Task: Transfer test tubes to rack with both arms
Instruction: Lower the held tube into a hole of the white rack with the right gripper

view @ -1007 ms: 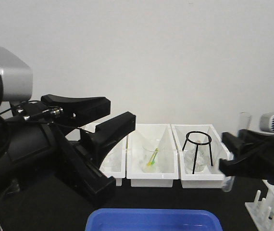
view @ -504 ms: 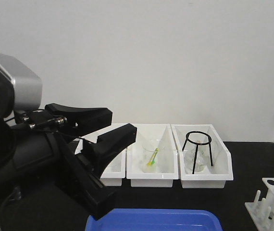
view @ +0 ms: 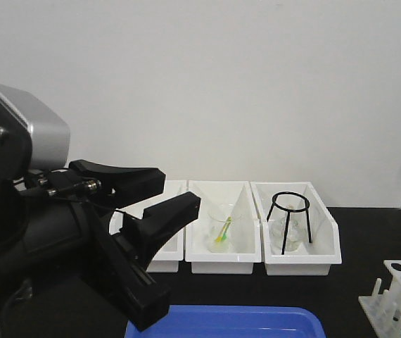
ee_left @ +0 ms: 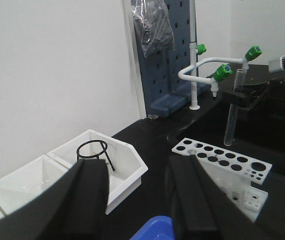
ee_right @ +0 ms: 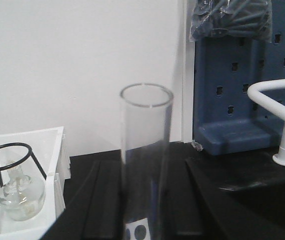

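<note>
Test tube (ee_left: 231,107) hangs upright in the right claw (ee_left: 243,95), pinched well below its open rim. Its rounded bottom is just above the rack (ee_left: 221,159) and not yet in any hole. In the right wrist view the glass runs straight down between the two dark fingers, and a couple of rack holes show directly beneath the claw. The line-up looks close, though I cannot tell whether the bottom sits exactly over one hole. The left claw (view: 179,189) is spread wide and carries nothing. It hovers above the blue tray (view: 221,320), with the rack ahead of it and off to its right, and three white bins (view: 295,257) beyond it on the black table (view: 369,239).

The step in hand appears to be seating this tube. To do it well, hold the glass vertical and centre its bottom over a single hole under the claw before descending. Lower slowly, so the glass does not knock the white top plate or skid into a neighbouring hole. Loosen the grip only once the tube is well down in the hole and carried by the rack, since letting go early risks dropping thin glass. Then lift the claw straight up, clear of the rim. The left claw is best held back from the rack meanwhile.
</note>
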Controlling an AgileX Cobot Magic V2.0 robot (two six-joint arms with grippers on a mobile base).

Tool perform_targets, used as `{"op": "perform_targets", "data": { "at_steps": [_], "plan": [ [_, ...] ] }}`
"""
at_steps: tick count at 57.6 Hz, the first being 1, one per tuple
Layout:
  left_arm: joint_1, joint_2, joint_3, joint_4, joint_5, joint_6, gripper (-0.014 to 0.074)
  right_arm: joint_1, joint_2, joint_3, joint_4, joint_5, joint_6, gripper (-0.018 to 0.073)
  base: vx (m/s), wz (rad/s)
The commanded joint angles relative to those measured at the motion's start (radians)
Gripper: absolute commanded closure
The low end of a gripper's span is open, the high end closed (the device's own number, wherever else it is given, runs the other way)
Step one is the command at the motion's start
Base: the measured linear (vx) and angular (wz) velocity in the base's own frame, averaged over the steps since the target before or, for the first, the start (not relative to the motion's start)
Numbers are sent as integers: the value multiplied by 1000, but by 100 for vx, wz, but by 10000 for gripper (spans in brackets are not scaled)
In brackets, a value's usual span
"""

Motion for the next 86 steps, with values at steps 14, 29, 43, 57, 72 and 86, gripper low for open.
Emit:
{"op": "perform_targets", "data": {
  "at_steps": [14,29,43,57,72,86],
  "plan": [
    [2,-20,-31,-1,-75,-4,204,-4,105,-28,-132,-234,56,565,0,0],
    [2,-20,-31,-3,-75,-5,204,-4,162,-43,-130,-274,53,565,0,0],
    [2,-20,-31,-3,-71,-5,204,-4,197,-43,-127,-280,40,565,0,0],
    [2,-20,-31,-3,-53,-5,204,-4,235,-42,-131,-279,42,565,0,0],
    [2,-20,-31,-3,-53,-5,204,-4,333,-42,-144,-290,42,565,0,0],
    [2,-20,-31,-3,-53,-5,204,-4,380,-42,-157,-329,42,565,0,0]
  ]
}}
